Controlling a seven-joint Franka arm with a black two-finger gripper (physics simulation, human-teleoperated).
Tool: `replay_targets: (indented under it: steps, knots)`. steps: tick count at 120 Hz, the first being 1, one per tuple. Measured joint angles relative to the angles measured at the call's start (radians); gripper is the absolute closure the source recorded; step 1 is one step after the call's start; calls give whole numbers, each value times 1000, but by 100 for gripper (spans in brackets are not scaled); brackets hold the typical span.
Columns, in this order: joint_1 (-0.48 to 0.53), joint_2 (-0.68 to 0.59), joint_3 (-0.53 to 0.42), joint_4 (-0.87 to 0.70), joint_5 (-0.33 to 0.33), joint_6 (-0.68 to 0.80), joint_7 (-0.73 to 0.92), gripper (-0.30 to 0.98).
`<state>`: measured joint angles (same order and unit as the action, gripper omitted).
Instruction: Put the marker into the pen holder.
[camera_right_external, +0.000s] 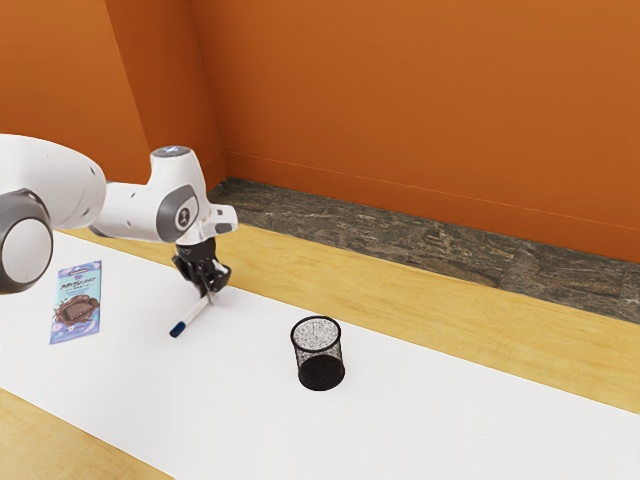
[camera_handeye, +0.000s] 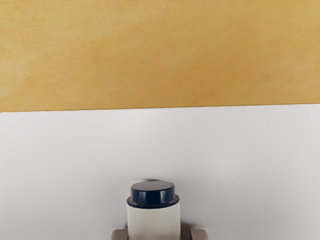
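At the exterior view's left, nearest, are the thick, rounded white links of the arm (camera_right_external: 60, 185), with a grey-ringed joint. Low at that side is the near strip of pale wood (camera_right_external: 60, 440), bordering a smooth white surface (camera_right_external: 430, 420). The pen holder (camera_right_external: 320, 345) stands upright on the white, an open-topped round cup of black wire mesh with a dark rim and base; white shows through its side. Well to the exterior view's left lies a flat chocolate bar (camera_right_external: 77, 300) in a light blue printed wrapper. Between the two is the marker (camera_right_external: 194, 314), a white barrel with dark blue ends, one end at the black gripper (camera_right_external: 209, 293), the other pointing nearer and to the exterior view's left. The gripper is closed on the marker and has hold of it. A stretch of white separates marker and pen holder. Farther off run the white's straight far edge, a grained wood band (camera_right_external: 400, 275), dark veined stone (camera_right_external: 420, 245) and an orange wall (camera_right_external: 420, 100).
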<state>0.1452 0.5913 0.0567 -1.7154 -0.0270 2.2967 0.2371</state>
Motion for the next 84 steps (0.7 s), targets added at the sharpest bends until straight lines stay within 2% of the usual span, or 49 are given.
replay_targets:
  steps: [25, 33, 46, 54, 65, 84]
  knots:
    - [-3, -26, 0, -2, 14, 4, -16, 76]
    - [-17, -106, -1, -32, 18, 5, -24, 77]
    - [-72, -335, -4, -154, 21, 6, -38, 78]
    - [-126, -432, -4, -201, 24, 5, -47, 79]
    - [-198, -481, -16, -219, 26, 2, -60, 79]
    - [-240, -499, -116, -219, 28, -1, -80, 78]
